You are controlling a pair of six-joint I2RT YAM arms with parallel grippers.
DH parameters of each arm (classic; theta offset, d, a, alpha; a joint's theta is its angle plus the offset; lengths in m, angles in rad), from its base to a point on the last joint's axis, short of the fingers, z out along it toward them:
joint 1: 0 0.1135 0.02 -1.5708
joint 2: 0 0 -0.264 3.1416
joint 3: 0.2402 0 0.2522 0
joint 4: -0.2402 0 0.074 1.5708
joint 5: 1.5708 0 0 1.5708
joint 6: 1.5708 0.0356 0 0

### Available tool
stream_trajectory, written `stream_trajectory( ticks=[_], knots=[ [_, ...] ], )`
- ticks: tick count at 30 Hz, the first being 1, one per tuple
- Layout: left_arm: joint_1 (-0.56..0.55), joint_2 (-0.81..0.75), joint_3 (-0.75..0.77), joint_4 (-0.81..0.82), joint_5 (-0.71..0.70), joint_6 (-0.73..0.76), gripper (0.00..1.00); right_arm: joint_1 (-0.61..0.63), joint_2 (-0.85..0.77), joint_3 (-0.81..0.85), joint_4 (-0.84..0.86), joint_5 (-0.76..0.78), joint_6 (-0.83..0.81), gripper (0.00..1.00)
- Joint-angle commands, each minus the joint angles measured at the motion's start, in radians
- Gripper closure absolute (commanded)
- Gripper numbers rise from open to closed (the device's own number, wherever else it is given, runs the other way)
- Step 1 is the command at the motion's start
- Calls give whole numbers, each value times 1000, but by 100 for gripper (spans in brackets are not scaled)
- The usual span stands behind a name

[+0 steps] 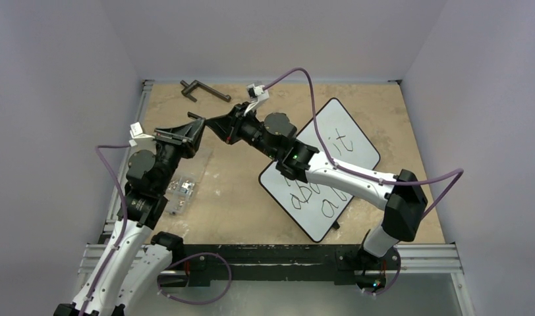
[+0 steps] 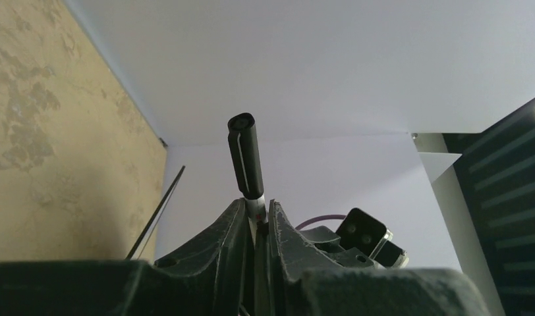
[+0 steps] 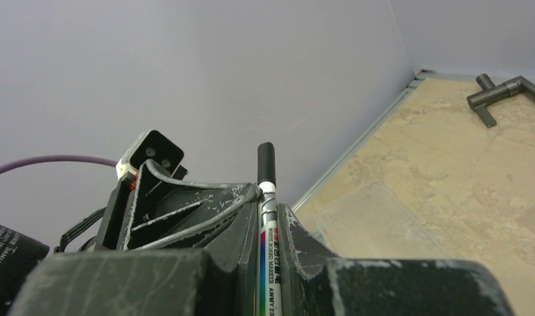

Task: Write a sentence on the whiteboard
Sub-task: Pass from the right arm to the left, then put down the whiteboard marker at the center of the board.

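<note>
Whiteboard (image 1: 358, 155) lies slanted right of centre, the right arm (image 1: 347, 176) crossing over it; a clear plastic sheet (image 1: 182, 187) sits left, a dark metal bar (image 1: 202, 90) far. Its black sentence (image 1: 342, 141) shows "it", "all". Right gripper (image 3: 268, 197) clamps a marker (image 3: 267, 227) labelled "BOARD MARKER"; left gripper (image 2: 257, 212) stands narrow round it, hold unclear

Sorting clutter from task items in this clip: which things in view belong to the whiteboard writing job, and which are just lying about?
Belong to the job:
- whiteboard
- written sentence
- marker, clamped in the right gripper
- marker cap

Just lying about:
- dark metal handle
- clear plastic sheet
</note>
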Motion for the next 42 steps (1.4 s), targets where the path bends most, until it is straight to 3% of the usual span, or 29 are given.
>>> stream_trajectory(
  ticks=[1,8,13,19,21,26,31,34,36,42],
  knots=[
    [-42,-15,38,37,194,36,83,1,8,-22,10,28,-33,100],
    [-42,-18,33,34,178,33,86,2,-6,-44,17,38,-39,100],
    [-41,-16,30,39,159,26,100,1,-22,-63,20,27,-48,100],
    [-42,-14,15,53,148,15,100,1,-61,-112,53,-7,-79,99],
    [-42,-15,12,52,143,18,100,1,-82,-126,48,-12,-89,90],
    [-41,-15,6,41,132,28,100,1,-129,-127,-8,-2,-123,55],
    [-39,-18,8,19,126,67,100,1,-164,-90,-99,12,-154,33],
    [-31,-20,39,-88,123,129,100,1,-194,-66,-170,16,-174,20],
    [-23,-23,64,-152,118,187,100,2,-221,-52,-220,33,-192,3],
    [-22,-6,195,-424,79,439,100,2,-300,-2,-422,117,-240,1]
  ],
)
